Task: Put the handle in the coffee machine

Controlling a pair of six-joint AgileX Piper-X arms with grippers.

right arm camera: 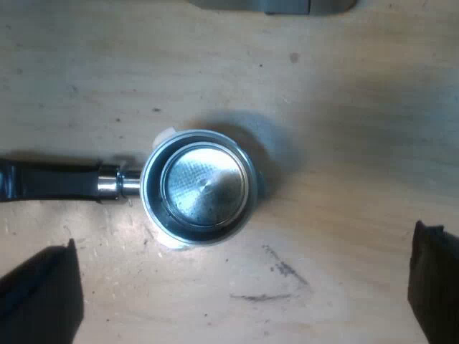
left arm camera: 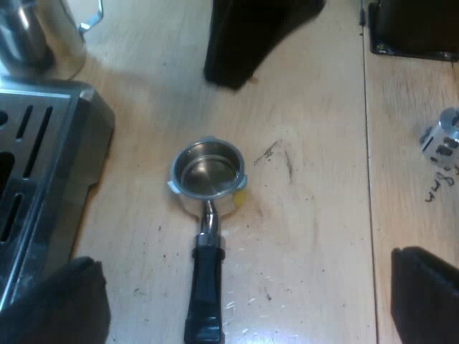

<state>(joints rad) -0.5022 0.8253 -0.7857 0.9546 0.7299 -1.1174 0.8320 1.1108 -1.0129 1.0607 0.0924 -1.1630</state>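
Note:
The metal holder point(left arm camera: 206, 178) lies loose on the wooden table, its empty basket facing up and its dark handle point(left arm camera: 204, 294) pointing toward my left gripper point(left arm camera: 244, 304). That gripper hovers open above the handle's end, its fingers point(left arm camera: 57, 301) wide apart and touching nothing. In the right wrist view the holder point(right arm camera: 199, 186) is seen from straight above, with its handle point(right arm camera: 50, 180) lying sideways. My right gripper point(right arm camera: 237, 287) is open over the table just beside the basket and holds nothing.
The espresso machine's steel drip tray point(left arm camera: 36, 179) stands close to the holder, with a metal jug point(left arm camera: 36, 29) beyond it. A black shape point(left arm camera: 251, 36) rises past the basket. A black box point(left arm camera: 416, 29) and a small metal piece point(left arm camera: 445, 140) sit farther off.

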